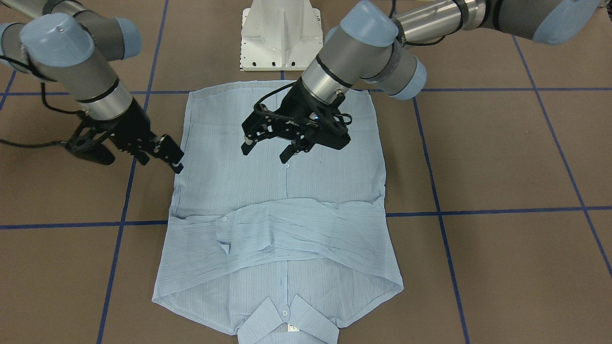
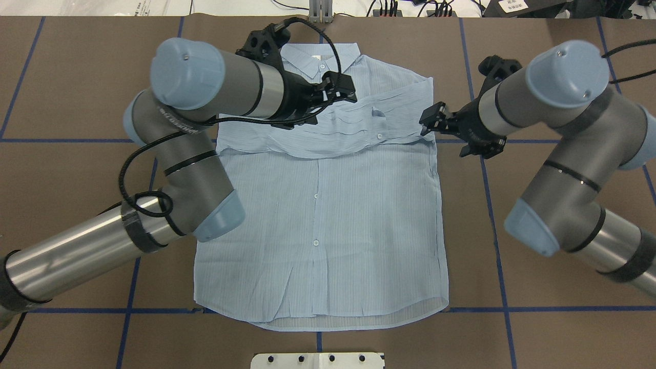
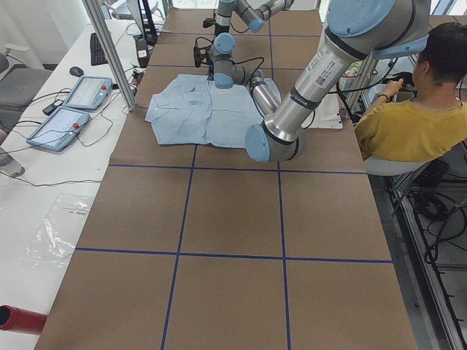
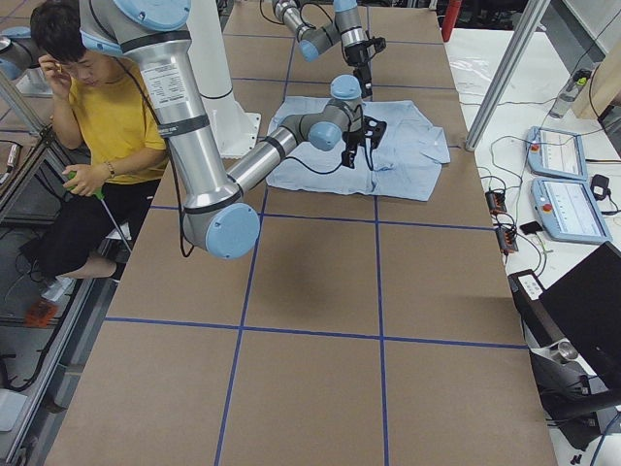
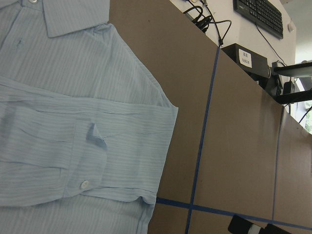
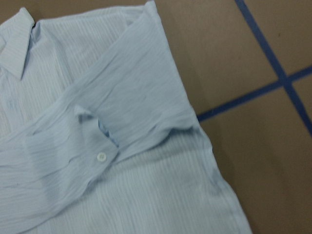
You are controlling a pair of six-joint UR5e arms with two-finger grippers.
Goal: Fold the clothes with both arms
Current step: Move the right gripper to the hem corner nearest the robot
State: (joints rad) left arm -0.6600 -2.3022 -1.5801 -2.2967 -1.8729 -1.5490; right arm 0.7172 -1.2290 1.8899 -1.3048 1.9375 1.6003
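The left hand (image 1: 267, 149) hangs released above the button line of the shirt (image 1: 287, 229), its 2 fingers spread with nothing between them and clear of the cloth. The right hand (image 1: 162, 157) is also released and empty. It is well above the shirt's side edge on the robot's right, level with the folded sleeves, and no fingertip touches the fabric.

The shirt lies flat and buttoned on the brown desk (image 1: 502, 153), with the hem toward the white pedestal base (image 1: 281, 38) and the collar (image 1: 287, 325) toward the white side bench. Both sleeves are folded across the chest in 1 band, and a buttoned cuff (image 1: 224, 220) lies on top.

In the overhead view the left arm (image 2: 205, 169) crosses the shirt's shoulder and side on the robot's left and hides that part, while its black cable loops over the collar area. The right arm (image 2: 564, 169) stays over bare desk beside the shirt. Blue tape lines (image 1: 478, 210) mark the desk in squares and run under the cloth.

A seated person in a yellow top (image 3: 416, 124) is behind the robot. On the white side bench (image 3: 44, 189) lie 2 control tablets (image 3: 73, 109), a keyboard (image 3: 97, 47), a mouse (image 3: 76, 71) and a clear plastic bag (image 3: 58, 233). A red cylinder (image 3: 18, 321) shows at the near corner.
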